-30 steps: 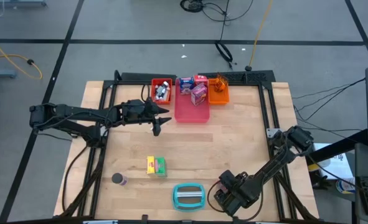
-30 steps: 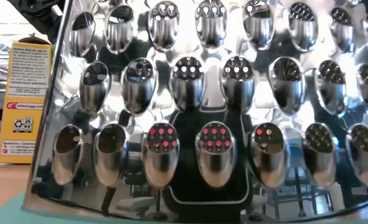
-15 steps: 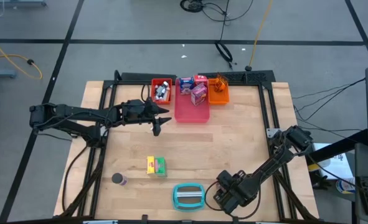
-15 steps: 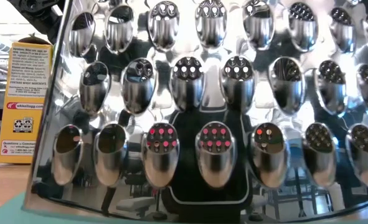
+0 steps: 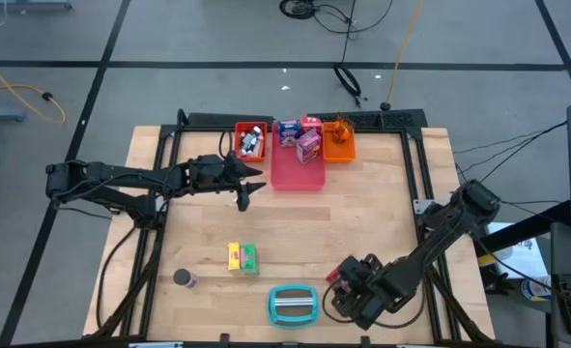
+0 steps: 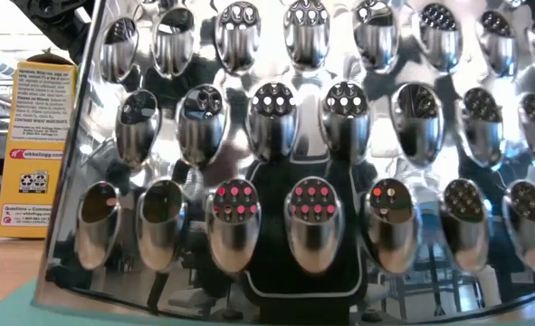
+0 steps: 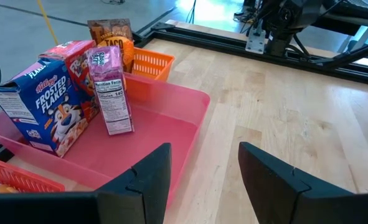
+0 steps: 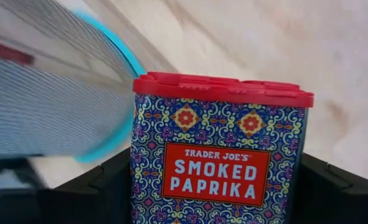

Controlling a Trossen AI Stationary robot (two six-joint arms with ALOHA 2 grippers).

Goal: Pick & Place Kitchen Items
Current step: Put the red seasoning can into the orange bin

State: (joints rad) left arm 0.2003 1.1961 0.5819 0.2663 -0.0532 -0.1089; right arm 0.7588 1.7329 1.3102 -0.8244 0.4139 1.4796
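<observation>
High view: left tool point(image 5: 245, 197) hangs over the counter point(image 5: 362, 222) just left of the pink tray point(image 5: 298, 172), empty. Right tool point(image 5: 335, 280) at the near edge, beside the teal-and-grey grater point(image 5: 293, 304). Yellow and green boxes point(image 5: 242, 257) lie left of centre.

Low view: the grater fills the frame.

Left wrist view: fingers point(image 7: 147, 180) apart, nothing between; cereal box point(image 7: 39, 107) stands in the tray.

Right wrist view: fingers point(image 8: 106, 186) clamp a paprika tin point(image 8: 220, 149).

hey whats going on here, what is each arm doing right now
The right end effector, near the table's front edge beside the teal-and-grey grater, grips a smoked paprika tin between its fingers. The left end effector hovers open and empty at the pink tray, which holds cereal boxes and a purple packet.
</observation>
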